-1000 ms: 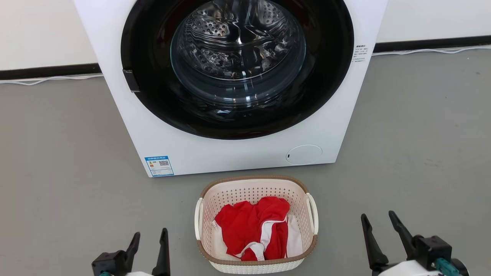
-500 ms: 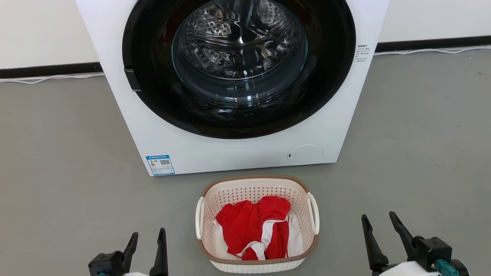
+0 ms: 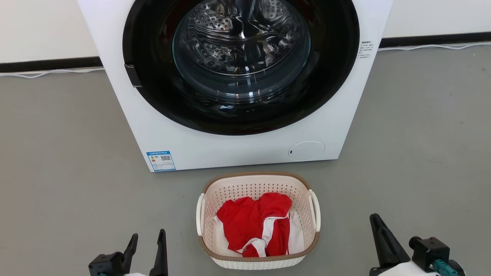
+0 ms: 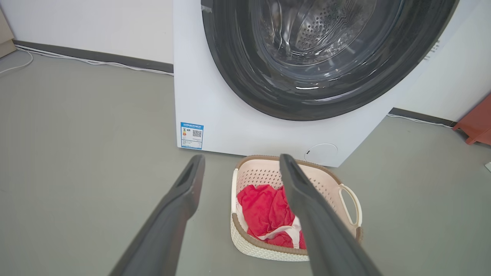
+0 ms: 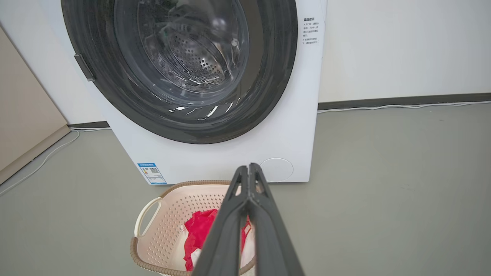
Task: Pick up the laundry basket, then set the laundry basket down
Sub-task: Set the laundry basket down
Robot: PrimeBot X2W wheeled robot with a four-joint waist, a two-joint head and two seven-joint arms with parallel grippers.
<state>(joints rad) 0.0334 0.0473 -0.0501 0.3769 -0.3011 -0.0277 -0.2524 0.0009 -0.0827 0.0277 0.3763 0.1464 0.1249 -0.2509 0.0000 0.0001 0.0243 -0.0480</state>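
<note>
Laundry basket (image 3: 253, 188): on the grey floor (image 3: 57, 153), just before the washing machine (image 3: 230, 149), between my grippers, touching neither.
Contents: red garment (image 3: 253, 222) with white trim.
My left gripper (image 3: 148, 234): fingers spread wide, empty.
My right gripper (image 3: 375, 219): fingers pressed together, empty.
Left wrist view: red-brown object (image 4: 477, 122) by the wall.
Right wrist view: beige panel (image 5: 23, 115) beside the machine.
</note>
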